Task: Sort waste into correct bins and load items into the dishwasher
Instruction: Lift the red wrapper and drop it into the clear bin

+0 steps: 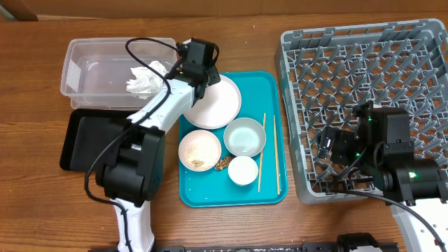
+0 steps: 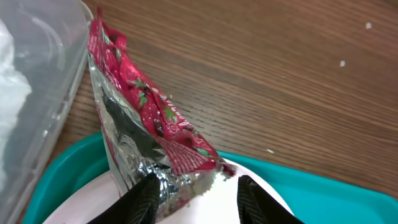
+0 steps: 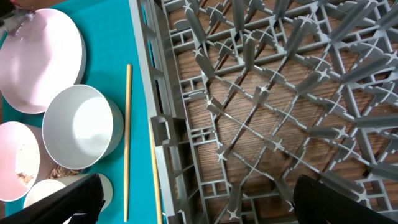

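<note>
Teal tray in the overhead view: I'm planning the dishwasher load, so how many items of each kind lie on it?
plate: 1
bowls: 2
cup: 1
chopsticks: 2
Total: 6

Robotics lab bench staged as a kitchen, wooden table (image 1: 42,210), grey dish rack (image 1: 392,63), teal tray (image 1: 210,192), cabled robot arm (image 1: 159,106)
</note>
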Tool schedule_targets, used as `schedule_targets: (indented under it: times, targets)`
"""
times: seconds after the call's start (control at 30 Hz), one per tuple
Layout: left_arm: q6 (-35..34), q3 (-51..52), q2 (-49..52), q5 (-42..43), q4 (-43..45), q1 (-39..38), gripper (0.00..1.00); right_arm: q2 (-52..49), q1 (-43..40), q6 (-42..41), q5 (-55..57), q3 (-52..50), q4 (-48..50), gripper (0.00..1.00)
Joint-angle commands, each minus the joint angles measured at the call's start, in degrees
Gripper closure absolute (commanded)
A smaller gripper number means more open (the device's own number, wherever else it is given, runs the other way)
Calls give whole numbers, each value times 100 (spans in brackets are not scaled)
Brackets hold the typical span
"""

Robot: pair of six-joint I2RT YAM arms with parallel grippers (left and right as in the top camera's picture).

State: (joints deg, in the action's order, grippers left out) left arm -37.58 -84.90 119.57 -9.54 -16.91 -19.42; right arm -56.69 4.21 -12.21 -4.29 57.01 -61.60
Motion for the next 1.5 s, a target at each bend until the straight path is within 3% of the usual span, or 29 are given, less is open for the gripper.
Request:
schedule_targets:
  times: [0.0,0.23,0.63,1.13,1.23,1.47]
  targets:
    - [-188,-125,151,-243,116,26,57,28,22,-4,-31,199,13,0]
    - [-188,-125,162,-291,455,26,54,28,22,-4,-31,199,15,0]
    - [-603,-125,184,-444,348,28,55,28,22,-4,-31,199,15,0]
    - [-619,-125,280,-704,428,39,54,28,22,-4,-31,199,13,0]
    - [-616,-125,291,-739,426,44,60,28,22,-4,-31,199,13,0]
    - [-614,-125,293,-739,348,44,87,28,22,-4,-31,199,13,0]
